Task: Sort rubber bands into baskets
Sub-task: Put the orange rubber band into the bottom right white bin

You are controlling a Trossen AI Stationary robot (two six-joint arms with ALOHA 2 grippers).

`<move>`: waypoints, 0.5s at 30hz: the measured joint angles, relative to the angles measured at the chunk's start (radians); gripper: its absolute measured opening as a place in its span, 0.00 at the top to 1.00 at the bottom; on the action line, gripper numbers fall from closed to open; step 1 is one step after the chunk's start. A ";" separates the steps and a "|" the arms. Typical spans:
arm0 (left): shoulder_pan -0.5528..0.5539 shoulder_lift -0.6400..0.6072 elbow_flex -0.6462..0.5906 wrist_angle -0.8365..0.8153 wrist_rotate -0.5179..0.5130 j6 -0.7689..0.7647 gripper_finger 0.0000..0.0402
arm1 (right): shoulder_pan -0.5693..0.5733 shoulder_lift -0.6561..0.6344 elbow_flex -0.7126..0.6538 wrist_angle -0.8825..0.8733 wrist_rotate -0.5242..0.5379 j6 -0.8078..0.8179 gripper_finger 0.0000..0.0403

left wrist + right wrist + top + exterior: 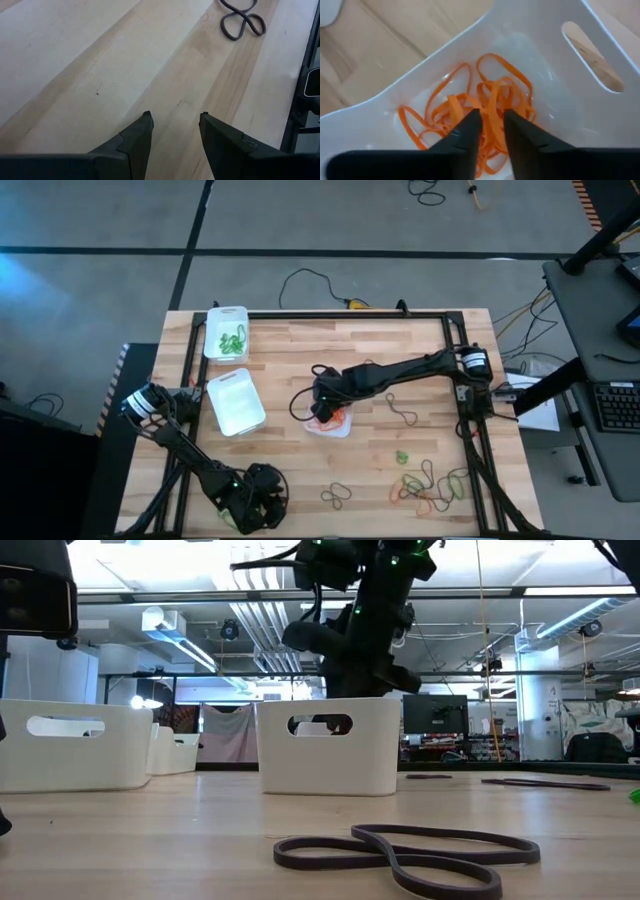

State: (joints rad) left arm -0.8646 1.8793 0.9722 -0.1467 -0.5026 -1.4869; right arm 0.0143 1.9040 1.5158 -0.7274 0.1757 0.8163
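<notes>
The right gripper (492,120) hangs inside the middle basket (560,95), its two dark fingers a narrow gap apart, with a strand of the orange rubber bands (495,92) showing in the gap; whether the fingers pinch that strand cannot be told. The orange loops lie tangled in a heap on the basket floor under the fingertips. In the high view this basket (340,428) sits near the middle of the wooden table (300,360), mostly covered by the right arm, which reaches in from the table's right side.

The left gripper (175,120) hovers just above bare wood at the near left corner of the table, its fingers clearly apart and holding nothing. A dark rubber band (242,20), twisted into a figure eight, lies on the wood ahead of it.

An empty basket (235,402) sits left of centre. Another basket (227,332), at the far left corner, holds green rubber bands (232,340). A loose pile of rubber bands (430,485) in green, orange and dark lies at the near right of the table, and a single green band (402,457) rests between that pile and the middle basket.
</notes>
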 joint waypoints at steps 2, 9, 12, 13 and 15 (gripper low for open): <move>-0.001 0.000 0.000 0.000 -0.004 0.000 0.62 | 0.001 -0.009 0.000 -0.001 0.001 -0.003 0.75; 0.000 0.000 0.000 0.001 -0.009 0.002 0.62 | 0.121 -0.119 0.000 -0.020 0.011 -0.003 0.56; 0.000 0.000 0.000 0.000 -0.010 0.005 0.62 | 0.238 -0.156 0.000 -0.054 0.024 0.055 0.54; 0.000 0.000 0.000 0.000 -0.011 0.010 0.62 | 0.284 -0.161 0.000 -0.071 0.027 0.092 0.54; 0.002 0.000 -0.001 0.000 -0.017 0.023 0.62 | 0.371 -0.164 0.000 -0.115 0.027 0.180 0.54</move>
State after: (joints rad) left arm -0.8628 1.8793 0.9715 -0.1467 -0.5193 -1.4638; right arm 0.3857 1.7397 1.5154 -0.8420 0.2027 0.9958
